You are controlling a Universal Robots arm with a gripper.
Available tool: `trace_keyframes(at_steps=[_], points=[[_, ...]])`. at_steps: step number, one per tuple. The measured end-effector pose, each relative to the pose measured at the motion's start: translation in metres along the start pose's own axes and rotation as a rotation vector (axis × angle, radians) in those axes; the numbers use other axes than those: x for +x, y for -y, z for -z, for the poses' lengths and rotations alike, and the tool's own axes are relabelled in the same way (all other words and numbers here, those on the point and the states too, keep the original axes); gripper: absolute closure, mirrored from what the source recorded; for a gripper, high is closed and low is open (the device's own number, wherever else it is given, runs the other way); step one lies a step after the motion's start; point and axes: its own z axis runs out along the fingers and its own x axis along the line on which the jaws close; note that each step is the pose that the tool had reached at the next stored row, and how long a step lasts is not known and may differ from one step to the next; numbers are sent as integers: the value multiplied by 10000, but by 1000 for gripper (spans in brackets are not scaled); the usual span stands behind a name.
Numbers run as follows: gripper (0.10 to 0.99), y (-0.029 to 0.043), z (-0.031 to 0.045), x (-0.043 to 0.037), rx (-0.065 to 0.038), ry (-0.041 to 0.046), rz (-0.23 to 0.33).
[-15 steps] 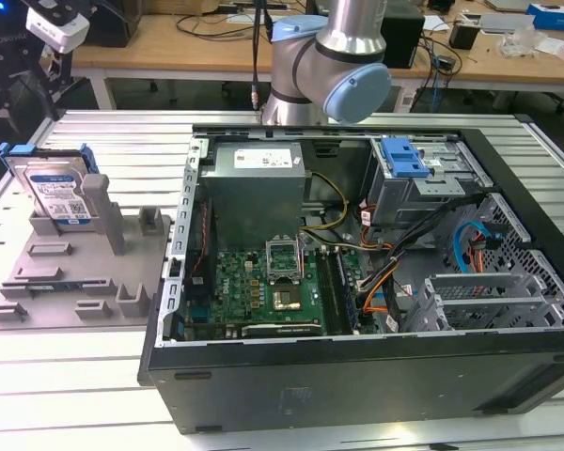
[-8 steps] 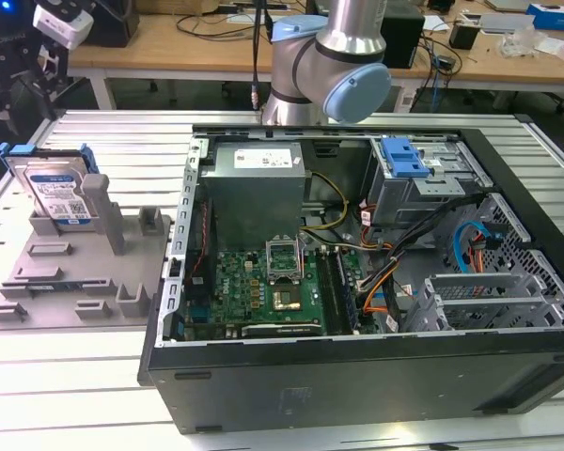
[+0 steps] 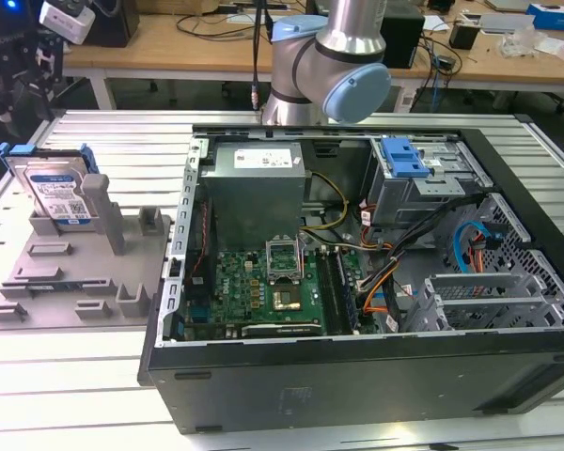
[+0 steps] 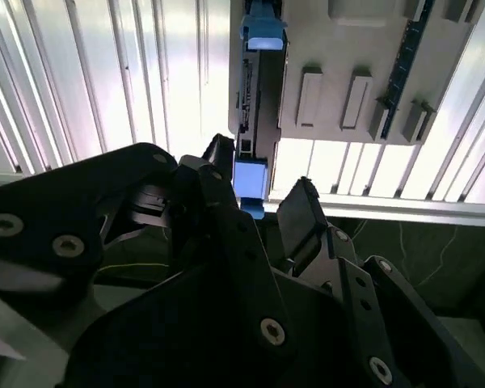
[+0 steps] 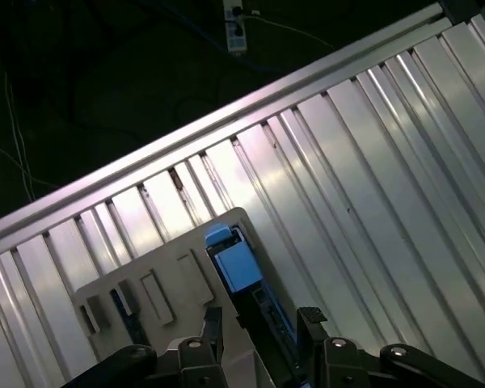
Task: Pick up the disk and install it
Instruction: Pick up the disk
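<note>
**Disk in fixture, end effector open and lined up on its edge**

My black two-finger end effector [image 4: 263,190] is spread. The fingers [image 4: 301,212] stand apart with nothing pinched between them. The first wrist view shows the end effector [image 5: 261,325] the same way.

The flat rectangular silver disk with blue-and-white label and blue plastic rails [image 3: 58,193] stands on edge in the grey plastic fixture [image 3: 75,282]. That is at the exterior view's far left on the ribbed aluminium tabletop [image 3: 75,395]. It is well apart from the open black computer case [image 3: 357,385] on the exterior view's right. The grey metal bay with the blue latch [image 3: 404,160] sits at the case's far side. So pick not done, install not done.

Relation that matters:
- In both wrist views I look down on the disk's thin upper edge [image 4: 249,121] [image 5: 238,271].
- Its long axis runs parallel to the tabletop slats, so left-right in the exterior view.
- The gap between my fingers sits on that line, one finger on each side of the thin dimension. Alignment across the thickness looks good.
- I'm offset along the axis. In the second wrist view only the blue rail end shows in the gap, and the rest of the disk runs away from me over the fixture.
- The tabletop's edge is just beside my fingers there, so I judge I'm over the disk's exterior-view-left end.
- I judge the fingers are above the disk, not touching it. Can't tell the height gap.
</note>
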Motion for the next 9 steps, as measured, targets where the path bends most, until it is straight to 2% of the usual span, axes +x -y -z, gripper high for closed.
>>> trace_keyframes(at_steps=[9], points=[[592,0,-1,0,112,-201,1795]])
